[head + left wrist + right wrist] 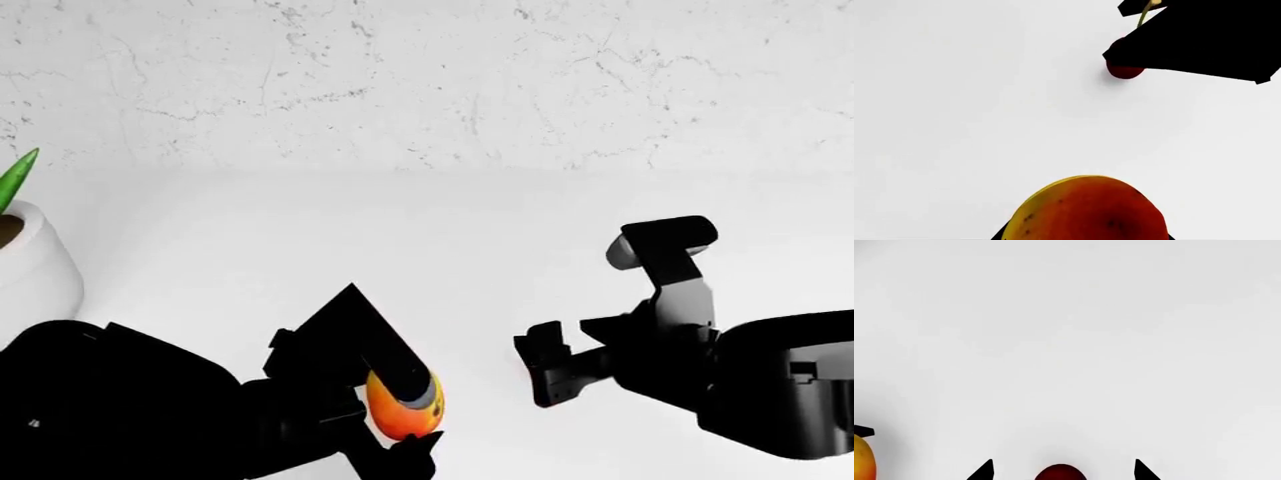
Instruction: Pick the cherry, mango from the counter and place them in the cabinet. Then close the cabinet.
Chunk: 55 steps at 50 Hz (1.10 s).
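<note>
The mango (403,410), yellow-orange with a red blush, sits clamped between the black fingers of my left gripper (404,418), which is shut on it. It fills the near edge of the left wrist view as the mango (1087,210). The cherry (1059,473) is a small dark-red ball on the white counter (1067,340). My right gripper (1063,471) stands open around it, with a gap on each side. In the left wrist view the cherry (1125,71) and its pale stem are partly covered by one of the right gripper's fingers (1194,40). The cabinet is out of view.
A white pot (34,270) with a green leaf stands at the counter's far left. A marbled white wall (427,80) runs along the back. The two arms are close together, about a hand's width apart.
</note>
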Motion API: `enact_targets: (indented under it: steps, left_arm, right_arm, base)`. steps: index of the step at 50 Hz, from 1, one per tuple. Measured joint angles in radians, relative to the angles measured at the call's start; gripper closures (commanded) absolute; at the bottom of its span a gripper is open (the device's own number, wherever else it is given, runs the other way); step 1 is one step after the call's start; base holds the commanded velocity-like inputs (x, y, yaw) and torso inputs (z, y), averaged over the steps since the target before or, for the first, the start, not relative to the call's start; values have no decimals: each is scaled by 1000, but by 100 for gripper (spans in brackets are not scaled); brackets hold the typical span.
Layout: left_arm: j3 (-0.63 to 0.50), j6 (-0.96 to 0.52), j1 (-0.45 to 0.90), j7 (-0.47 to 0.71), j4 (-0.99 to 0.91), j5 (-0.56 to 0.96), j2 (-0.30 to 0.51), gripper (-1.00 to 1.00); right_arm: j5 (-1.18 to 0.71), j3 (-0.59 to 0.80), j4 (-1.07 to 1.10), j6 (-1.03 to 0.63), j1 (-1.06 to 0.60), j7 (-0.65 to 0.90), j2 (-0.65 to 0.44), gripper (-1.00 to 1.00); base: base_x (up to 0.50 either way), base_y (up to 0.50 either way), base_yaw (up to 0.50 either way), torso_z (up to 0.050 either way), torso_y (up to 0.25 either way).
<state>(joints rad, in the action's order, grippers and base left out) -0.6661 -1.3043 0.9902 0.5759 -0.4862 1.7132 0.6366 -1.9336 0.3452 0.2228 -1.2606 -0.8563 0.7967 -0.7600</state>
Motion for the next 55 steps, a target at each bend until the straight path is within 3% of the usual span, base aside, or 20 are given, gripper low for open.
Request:
enact_targets:
  steps: [32,33,55]
  left_arm:
    - [-15,21,1,-8,-2,-2,13,100]
    - [-15,21,1,-9,-2,-3,13,100]
    - [-20,37,6,-8,-6,5,25,100]
  right_arm:
    - [34,38,6,6,48,-21,4,-100]
    - [37,38,6,6,49,-22,5,100]
    - [16,58,22,12,21,-1,3,100]
  base:
    - [0,0,0,0,0]
    - [0,0,0,0,0]
    - [0,0,0,0,0]
